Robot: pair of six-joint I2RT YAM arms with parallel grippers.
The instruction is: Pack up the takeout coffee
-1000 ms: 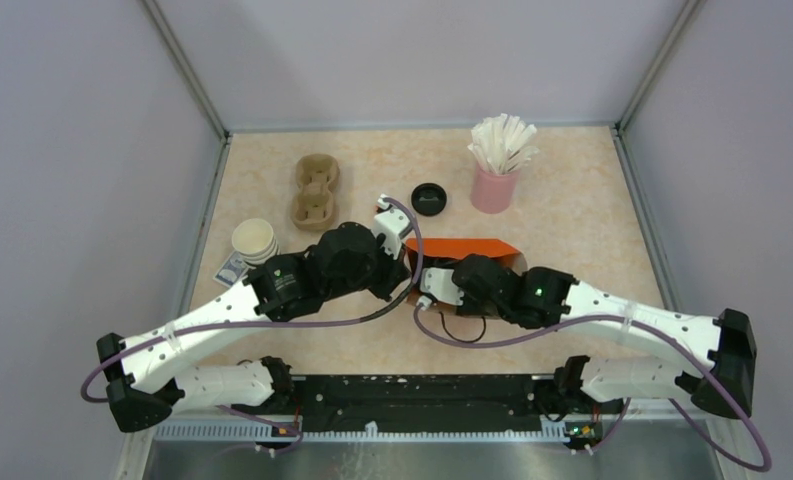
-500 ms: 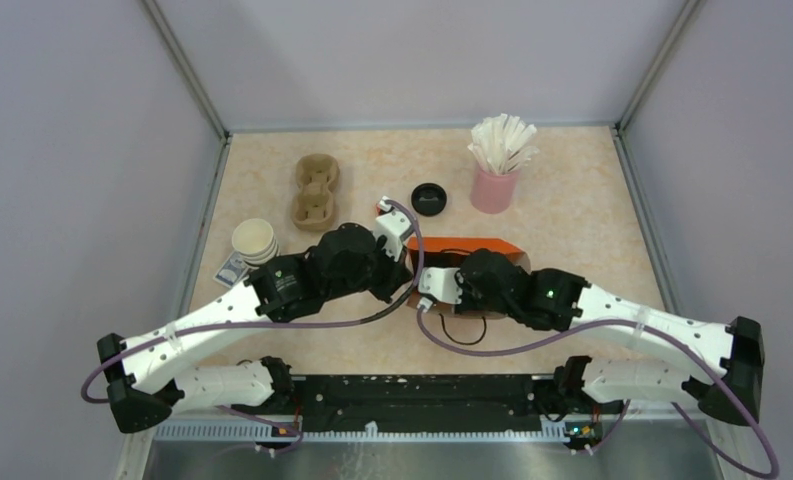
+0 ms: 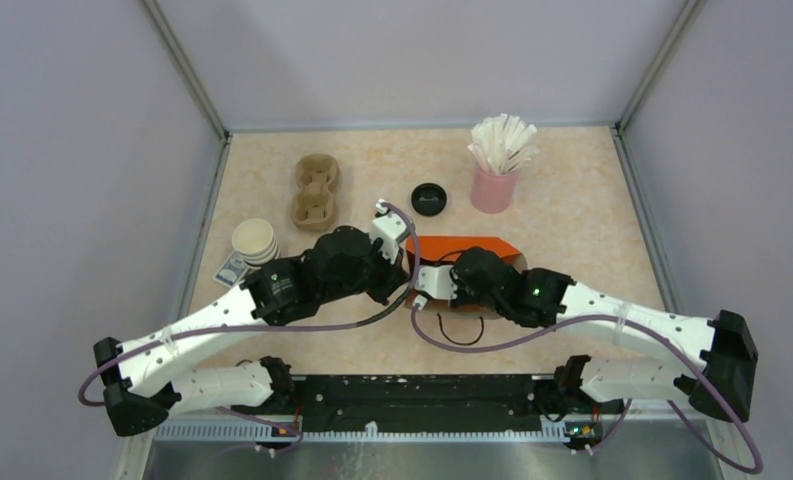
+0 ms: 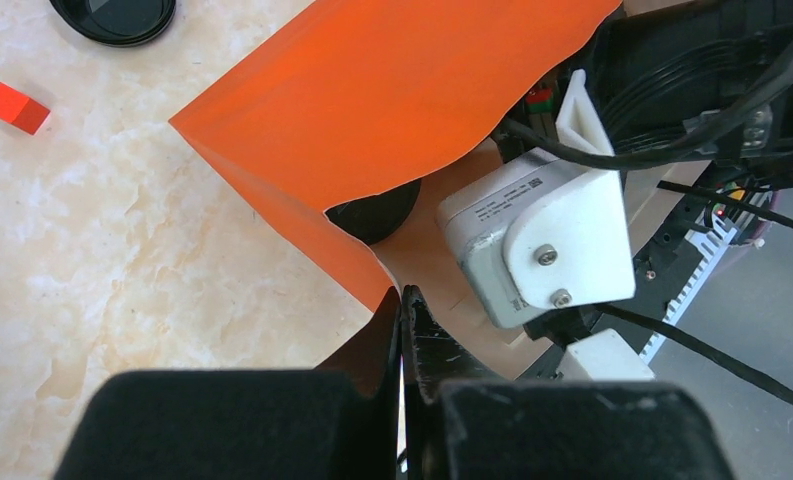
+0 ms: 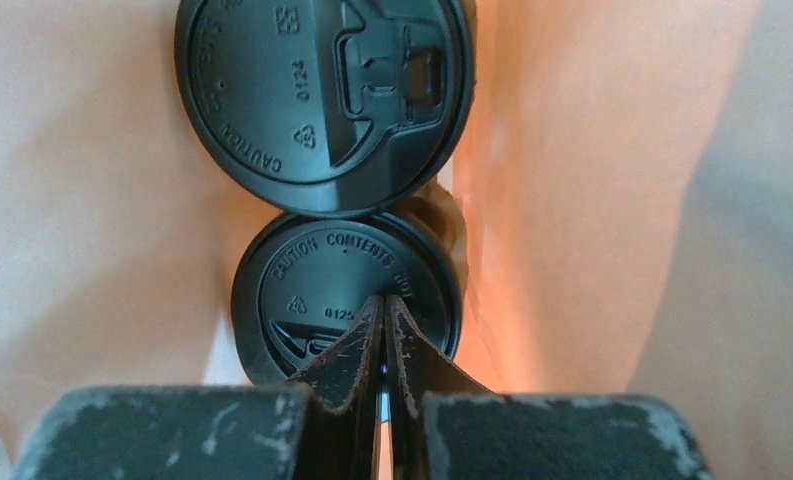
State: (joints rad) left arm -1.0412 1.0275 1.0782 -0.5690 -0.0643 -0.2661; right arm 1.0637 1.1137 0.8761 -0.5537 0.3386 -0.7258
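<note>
You're looking at an orange bag (image 3: 467, 247) glowing peach-tan inside, where the takeout coffee (image 5: 347, 265) is wearing a black lid with raised lettering and a second black lid (image 5: 324, 95) is matching it. The table (image 3: 572, 240) is showing beige marbling under a pink cup (image 3: 493, 192) of white straws (image 3: 504, 140), a tan carrier (image 3: 315, 188), cream cups (image 3: 253, 240), a loose black lid (image 3: 429, 198) and a red block (image 4: 14, 107). The arms (image 3: 192, 325) are showing white and black.
</note>
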